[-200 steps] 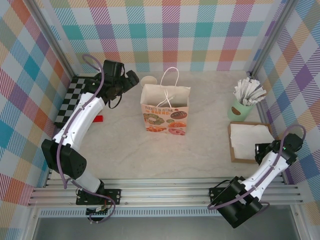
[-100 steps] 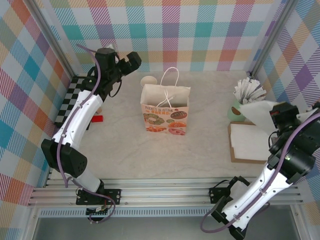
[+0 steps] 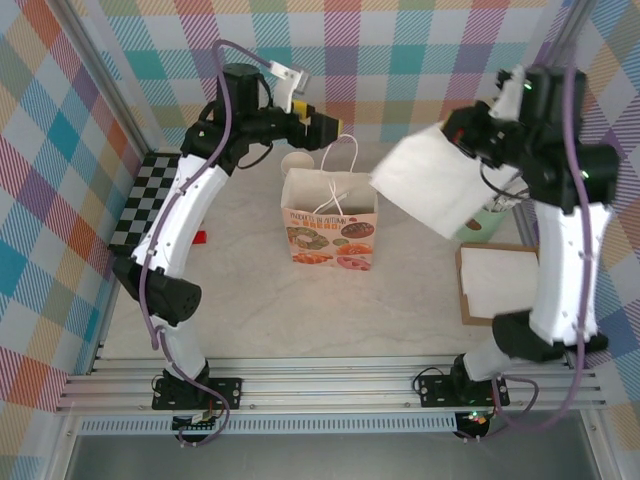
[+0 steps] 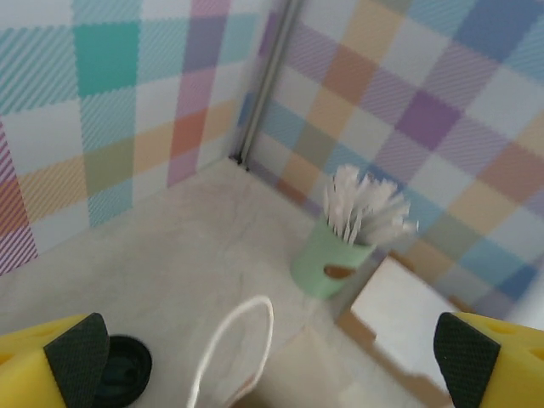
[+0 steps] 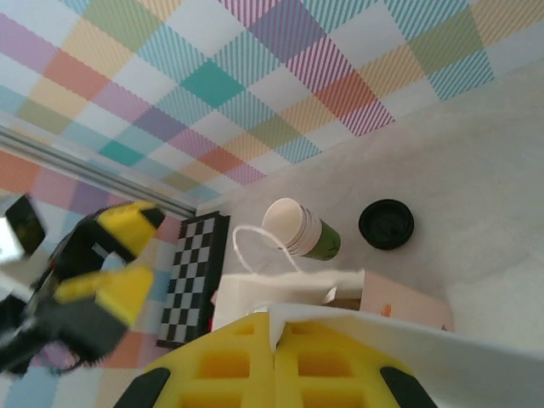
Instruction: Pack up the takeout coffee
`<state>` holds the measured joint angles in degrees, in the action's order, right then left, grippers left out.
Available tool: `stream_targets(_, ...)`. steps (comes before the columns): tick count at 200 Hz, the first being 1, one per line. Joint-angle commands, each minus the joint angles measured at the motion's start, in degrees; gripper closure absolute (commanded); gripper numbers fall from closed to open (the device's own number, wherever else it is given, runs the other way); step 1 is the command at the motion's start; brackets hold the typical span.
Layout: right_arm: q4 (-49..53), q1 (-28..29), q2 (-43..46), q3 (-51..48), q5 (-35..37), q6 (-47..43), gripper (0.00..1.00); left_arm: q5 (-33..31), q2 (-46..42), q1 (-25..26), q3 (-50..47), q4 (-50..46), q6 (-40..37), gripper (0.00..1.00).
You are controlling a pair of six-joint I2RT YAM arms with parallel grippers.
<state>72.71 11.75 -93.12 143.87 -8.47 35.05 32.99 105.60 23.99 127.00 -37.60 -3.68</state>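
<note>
while left claw (image 4: 272, 350) wide, right claw (image 5: 274, 355) tight on napkin (image 3: 430, 185)

Dark-green cup (image 5: 303, 232) cream inside, black lid (image 5: 386, 223), black-and-white chequered mat (image 3: 140, 195), pastel plaid walls (image 3: 400, 60), white napkin (image 3: 432, 180)

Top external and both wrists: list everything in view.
paper bag: 1, light brown, food print, table centre
coffee cup: 1, dark green, cream inside, behind the bag
lid: 1, black, on table beside the cup
stick cup: 1, mint green, back right
napkin stack: 1, white, in brown tray, right edge
loose napkin: 1, white, held aloft
checkered mat: 1, black-white, left side
block: 1, red, by the mat
left hand: 1, yellow, open, above the bag's rear
right hand: 1, yellow, shut on the loose napkin
</note>
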Motion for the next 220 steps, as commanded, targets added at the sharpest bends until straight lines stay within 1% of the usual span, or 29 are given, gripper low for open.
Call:
stream_targets(1, 3.71, 1.34, -3.19, 9.71, 7.21, -0.22, 1.00, -0.63, -6.86, -0.70, -5.28, -11.26, -14.26, 0.00)
stream_targets(16, 0.27, 1.96, -2.85, 8.06, 5.86, 2.26, 1.00, 2.19, -12.36, -0.61, -13.54, -8.36, -19.07, 0.00)
stream_targets(30, -3.95, 4.92, -1.85, 5.06, 6.05, 3.61, 1.00, 4.41, -16.07, -0.61, -20.12, -3.10, -20.04, 0.00)
stream_targets(38, -5.29, 7.72, -1.63, 4.26, 8.75, 3.67, 1.00, 5.52, -16.33, -0.61, -21.00, -2.83, -20.53, 0.00)
stream_targets(53, -6.51, 11.38, -1.47, 4.17, 14.52, 3.10, 1.00, 7.24, -14.71, -0.52, -19.34, -6.46, -22.58, 0.03)
stream_targets(65, -7.96, 12.06, -1.21, 3.27, 16.48, 3.31, 1.00, 5.89, -14.02, 0.01, -19.69, -7.84, -24.69, 0.06)
stream_targets(86, -12.07, 12.48, -1.28, 1.79, 14.57, 3.90, 1.00, -0.78, -14.69, 2.81, -22.80, -5.75, -30.46, 0.13)
stream_targets(97, -14.01, 13.44, -1.92, 2.12, 13.32, 4.33, 1.00, -1.91, -14.85, 3.25, -23.56, -3.56, -31.49, 0.16)
stream_targets(112, -16.60, 14.84, -2.69, 2.47, 10.97, 3.87, 1.00, -1.04, -15.28, 3.13, -24.69, 0.08, -31.06, 0.13)
stream_targets(129, -17.80, 15.34, -3.88, 3.63, 6.89, 2.04, 1.00, 6.00, -15.82, 1.44, -24.98, 5.53, -27.16, 0.09)
stream_targets(141, -17.38, 15.37, -4.96, 4.77, 4.27, 0.22, 1.00, 8.43, -16.02, 0.10, -24.25, 7.94, -24.55, 0.08)
stream_targets(159, -17.11, 15.87, -5.95, 5.28, 1.94, -0.55, 1.00, 6.36, -16.80, -1.01, -23.78, 9.89, -23.45, 0.06)
stream_targets(191, -17.74, 18.48, -6.98, 5.36, 1.83, -1.74, 1.00, 0.85, -16.76, -1.47, -23.38, 13.58, -21.83, 0.07)
stream_targets(220, -18.39, 20.59, -8.18, 5.37, 1.65, -1.22, 1.00, 3.40, -16.02, -1.58, -21.81, 17.12, -20.91, 0.07)
